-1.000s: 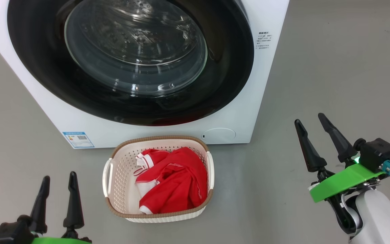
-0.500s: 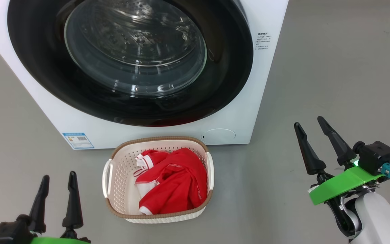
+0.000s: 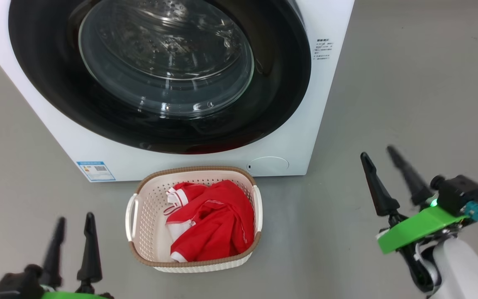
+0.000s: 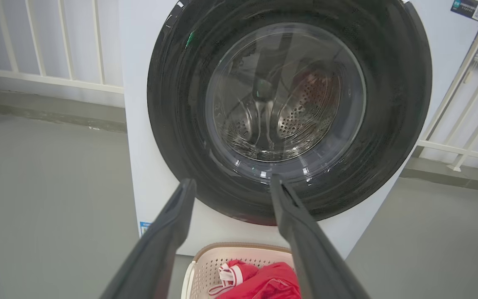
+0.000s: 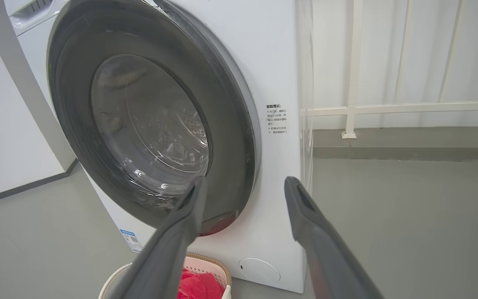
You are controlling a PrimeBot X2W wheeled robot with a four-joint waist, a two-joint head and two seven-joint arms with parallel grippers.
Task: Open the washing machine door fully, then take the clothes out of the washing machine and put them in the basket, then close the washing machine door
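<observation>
The white washing machine [image 3: 293, 137] fills the top of the head view, and its black-rimmed round door [image 3: 160, 120] lies shut flat against the front. In front of it on the floor stands the cream basket [image 3: 147, 232], holding the red clothes [image 3: 210, 224] with white trim. My left gripper [image 3: 73, 226] is open at the lower left, apart from the basket. My right gripper [image 3: 376, 158] is open at the lower right, nothing between its fingers. The door [image 4: 288, 199] and basket [image 4: 239, 251] appear again in the left wrist view, the door [image 5: 156, 124] also in the right wrist view.
Grey floor [image 3: 409, 83] stretches to the machine's right and left. White railings [image 4: 56, 79] stand behind the machine on both sides, with a low grey kerb [image 5: 405, 143] under them. A small blue label [image 3: 96, 170] sits at the machine's lower left corner.
Both grippers have sunk slightly lower in the head view. The right gripper's far finger is blurred by motion. The door, the basket and the clothes have kept their places.
</observation>
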